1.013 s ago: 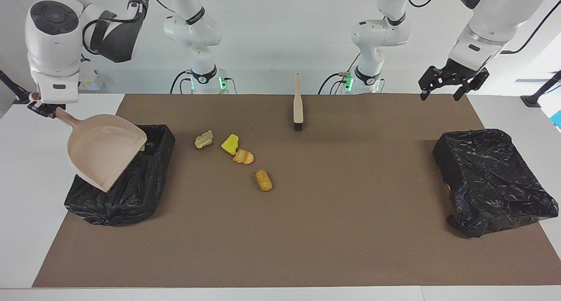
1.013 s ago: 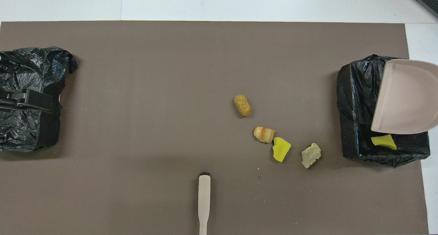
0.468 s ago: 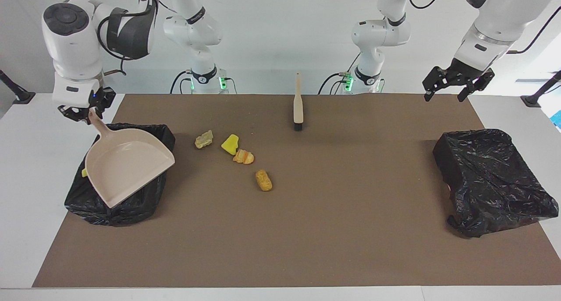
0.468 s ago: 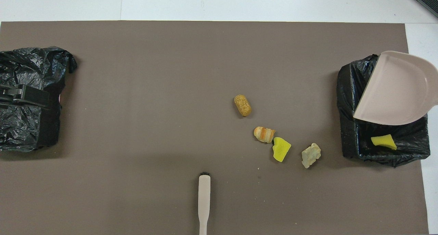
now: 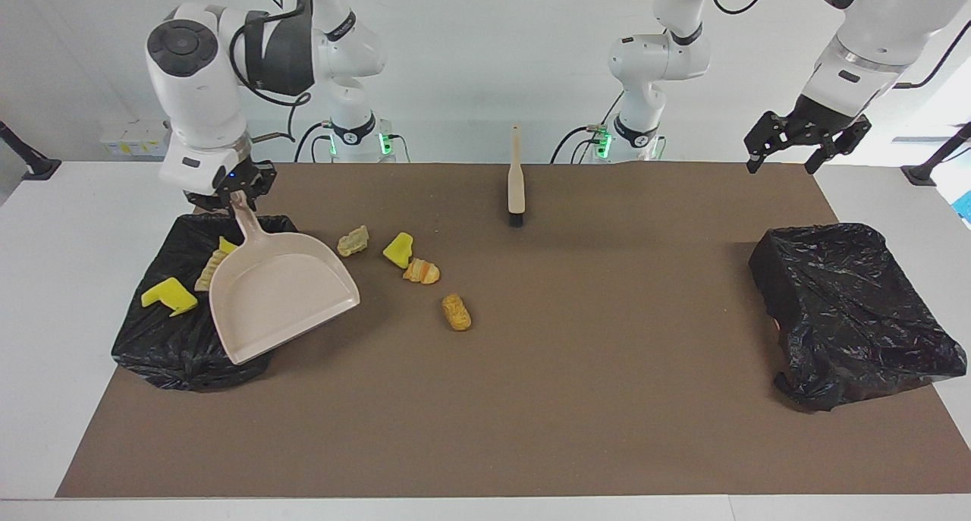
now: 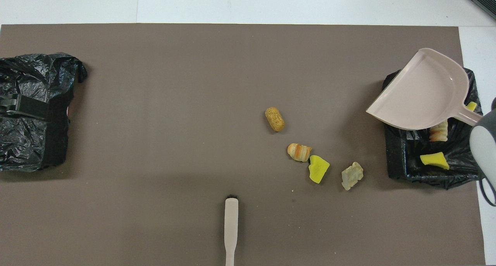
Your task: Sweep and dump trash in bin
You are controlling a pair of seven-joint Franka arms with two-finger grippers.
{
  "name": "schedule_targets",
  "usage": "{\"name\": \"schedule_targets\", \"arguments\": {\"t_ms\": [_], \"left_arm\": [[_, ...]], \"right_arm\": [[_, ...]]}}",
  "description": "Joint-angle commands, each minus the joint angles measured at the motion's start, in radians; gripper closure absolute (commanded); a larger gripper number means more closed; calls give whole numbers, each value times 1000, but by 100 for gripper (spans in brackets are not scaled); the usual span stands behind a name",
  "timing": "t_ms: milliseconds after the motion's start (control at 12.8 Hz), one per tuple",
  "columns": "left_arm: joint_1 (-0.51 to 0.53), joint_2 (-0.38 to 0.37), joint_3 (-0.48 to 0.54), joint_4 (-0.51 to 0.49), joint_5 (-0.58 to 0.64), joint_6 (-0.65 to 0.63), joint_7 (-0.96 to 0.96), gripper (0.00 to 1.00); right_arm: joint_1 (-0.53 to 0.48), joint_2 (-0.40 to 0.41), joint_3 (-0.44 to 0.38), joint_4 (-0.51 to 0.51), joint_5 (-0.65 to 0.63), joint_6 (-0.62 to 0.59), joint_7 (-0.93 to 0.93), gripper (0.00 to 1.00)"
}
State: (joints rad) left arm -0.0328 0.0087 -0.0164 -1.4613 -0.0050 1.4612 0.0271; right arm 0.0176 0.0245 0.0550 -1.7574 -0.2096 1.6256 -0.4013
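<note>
Dustpan (image 5: pixel 284 293), empty, handle clamped in my right gripper (image 5: pixel 227 195), hangs over the inner edge of the lined bin (image 5: pixel 159 346) at the right arm's end, where three scraps (image 5: pixel 168 294) already lie. Trash still on the mat: four pieces beside that bin, a pale lump (image 5: pixel 353 241), a yellow chunk (image 5: pixel 398 249), a striped lump (image 5: pixel 421 271) and a tan lump (image 5: pixel 457 312); brush (image 5: pixel 516 181) lies untouched nearer the robots, and left gripper (image 5: pixel 807 133), fingers spread wide and empty, waits above the second bin (image 5: pixel 850 309). I judge the step is resetting: I should lay the pan's lip flat on the mat facing the four pieces, low enough that nothing slips under.
</note>
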Motion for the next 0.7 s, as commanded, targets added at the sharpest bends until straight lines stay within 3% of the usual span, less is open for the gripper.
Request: {"name": "schedule_targets", "arguments": {"t_ms": [0, 624], "left_arm": [[4, -9, -4, 7, 17, -12, 7, 0], [5, -9, -4, 6, 17, -15, 7, 0]], "right_arm": [[86, 11, -4, -16, 74, -1, 196, 100], [367, 113, -4, 12, 229, 160, 780, 100]]}}
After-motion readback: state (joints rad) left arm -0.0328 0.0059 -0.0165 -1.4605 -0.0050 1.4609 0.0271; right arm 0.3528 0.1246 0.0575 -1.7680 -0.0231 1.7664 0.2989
